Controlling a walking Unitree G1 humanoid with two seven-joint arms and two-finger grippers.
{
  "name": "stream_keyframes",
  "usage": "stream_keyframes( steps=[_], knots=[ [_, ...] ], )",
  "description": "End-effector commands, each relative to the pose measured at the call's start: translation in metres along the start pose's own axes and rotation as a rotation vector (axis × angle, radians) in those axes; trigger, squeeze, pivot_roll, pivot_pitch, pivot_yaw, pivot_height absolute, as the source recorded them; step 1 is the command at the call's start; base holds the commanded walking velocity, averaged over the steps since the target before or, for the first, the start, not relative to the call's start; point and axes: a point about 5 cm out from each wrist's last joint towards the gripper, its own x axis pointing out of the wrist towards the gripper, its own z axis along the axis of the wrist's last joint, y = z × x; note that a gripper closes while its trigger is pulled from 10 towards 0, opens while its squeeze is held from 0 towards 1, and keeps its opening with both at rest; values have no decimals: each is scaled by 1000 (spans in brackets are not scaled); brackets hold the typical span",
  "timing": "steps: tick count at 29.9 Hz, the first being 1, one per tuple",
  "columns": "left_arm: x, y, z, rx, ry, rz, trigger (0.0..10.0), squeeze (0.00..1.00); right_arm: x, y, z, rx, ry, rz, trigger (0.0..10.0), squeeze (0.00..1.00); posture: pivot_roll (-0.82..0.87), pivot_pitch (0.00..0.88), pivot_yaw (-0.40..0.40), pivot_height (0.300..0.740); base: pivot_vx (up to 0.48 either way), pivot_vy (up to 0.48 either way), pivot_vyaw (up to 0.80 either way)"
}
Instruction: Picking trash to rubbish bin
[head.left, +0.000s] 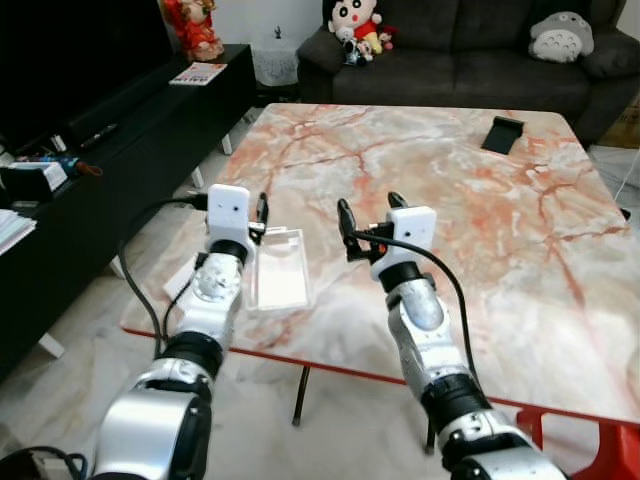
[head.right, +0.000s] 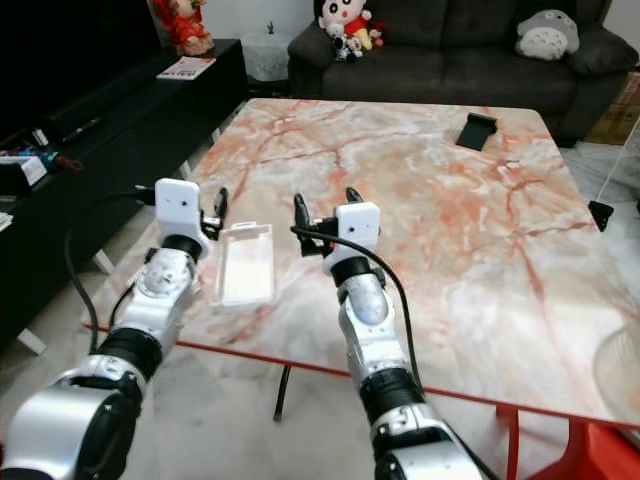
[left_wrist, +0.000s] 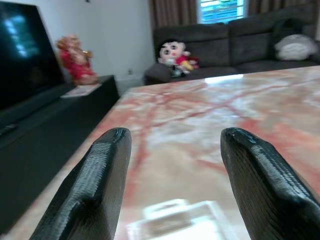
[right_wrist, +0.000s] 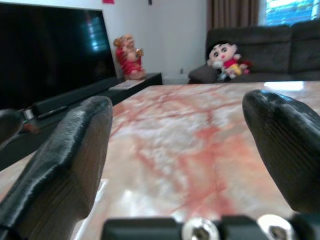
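Clear plastic tray (head.left: 279, 270) sits by the desk (head.left: 450, 190) near-left edge; left hand (head.left: 262, 212) and right hand (head.left: 367, 215) both hover released; a clumsy pinch could shove it off.

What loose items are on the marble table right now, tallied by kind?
Clear plastic trays: 1
Black phone stands: 1
Clear round items: 1
Total: at least 3
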Motion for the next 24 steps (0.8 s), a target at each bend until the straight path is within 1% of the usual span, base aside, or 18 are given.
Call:
stream_keyframes(
  steps=[1,10,18,21,24],
  knots=[
    [0,16,-1,22,11,39,10000,0,6,12,6,17,-20,34,10000,0,-65,11,33,740,304,0,0],
    [0,17,-1,25,16,43,10000,0,6,13,5,16,-13,36,10000,0,-65,11,32,740,302,0,0],
    [-1,19,-6,27,45,58,10000,0,5,14,3,21,-3,39,10000,0,-67,16,32,740,300,0,0],
    [-1,20,-9,6,70,72,10000,0,5,14,3,21,1,42,10000,0,-66,17,31,740,0,0,0],
    [-2,18,-15,-21,125,53,10000,0,5,14,2,20,4,45,10000,0,-64,17,30,740,0,0,0]
  ],
)
